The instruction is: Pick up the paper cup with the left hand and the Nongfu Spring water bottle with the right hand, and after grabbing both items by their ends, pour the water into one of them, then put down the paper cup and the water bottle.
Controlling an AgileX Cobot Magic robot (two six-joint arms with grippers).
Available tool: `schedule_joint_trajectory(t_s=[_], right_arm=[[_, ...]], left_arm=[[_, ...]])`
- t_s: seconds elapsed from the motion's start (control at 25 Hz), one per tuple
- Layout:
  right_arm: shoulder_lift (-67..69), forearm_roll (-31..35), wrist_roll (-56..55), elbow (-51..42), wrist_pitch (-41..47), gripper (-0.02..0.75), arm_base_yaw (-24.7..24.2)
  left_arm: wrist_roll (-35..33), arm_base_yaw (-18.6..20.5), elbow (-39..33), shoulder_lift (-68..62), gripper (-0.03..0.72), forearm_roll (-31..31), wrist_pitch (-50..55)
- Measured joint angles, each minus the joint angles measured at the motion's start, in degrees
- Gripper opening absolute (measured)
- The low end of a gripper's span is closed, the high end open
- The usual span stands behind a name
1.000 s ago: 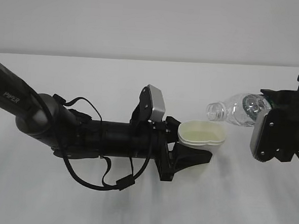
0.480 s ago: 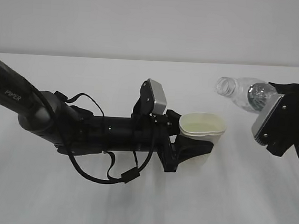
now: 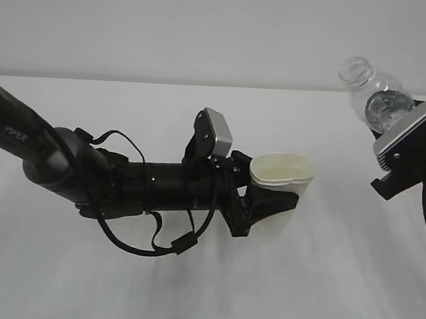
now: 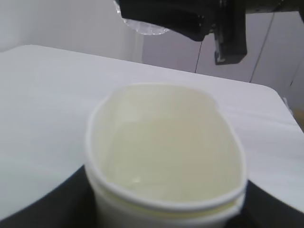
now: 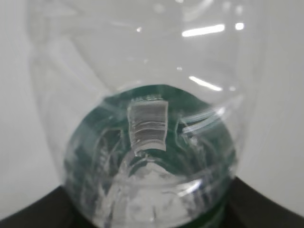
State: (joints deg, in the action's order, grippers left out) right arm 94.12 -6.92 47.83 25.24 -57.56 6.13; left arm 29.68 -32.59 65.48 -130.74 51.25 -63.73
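The cream paper cup (image 3: 282, 172) stands upright just above the table, its rim squeezed to an oval, and my left gripper (image 3: 271, 201) is shut on its lower part. The left wrist view looks into the cup (image 4: 166, 142), with the left gripper's (image 4: 166, 211) black fingers (image 4: 66, 202) on both sides. I cannot tell whether water lies in the cup. My right gripper (image 3: 393, 118) is shut on the base end of the Nongfu Spring water bottle (image 3: 368, 88), held high at the right with its open neck tilted up and left. In the right wrist view the bottle (image 5: 152, 109) fills the frame above the right gripper (image 5: 152, 216).
The white table (image 3: 190, 288) runs to a pale wall at the back. The left arm, lettered PIPER (image 3: 89, 177), lies low across the table's left half with loose cables. The right arm (image 4: 190, 16) and bottle (image 4: 142, 27) show at the top of the left wrist view.
The right gripper has lifted the bottle up and to the right, swinging its mouth from pointing left near the cup to pointing upward. The cup has shifted slightly left and levelled.
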Motion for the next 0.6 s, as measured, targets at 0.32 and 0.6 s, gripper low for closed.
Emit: schedule_joint_trajectory(t_s=[0.32, 0.6], right_arm=[[0.0, -0.11, -16.74, 0.0, -2.87, 0.384, 0.0], [0.0, -0.11, -28.2, 0.0, -3.12, 0.384, 0.0]], left_arm=[[0.0, 2.43, 0.0, 0.0, 0.429, -0.27, 1.56], [0.0, 3.88, 0.0, 0.0, 0.429, -0.27, 1.55]])
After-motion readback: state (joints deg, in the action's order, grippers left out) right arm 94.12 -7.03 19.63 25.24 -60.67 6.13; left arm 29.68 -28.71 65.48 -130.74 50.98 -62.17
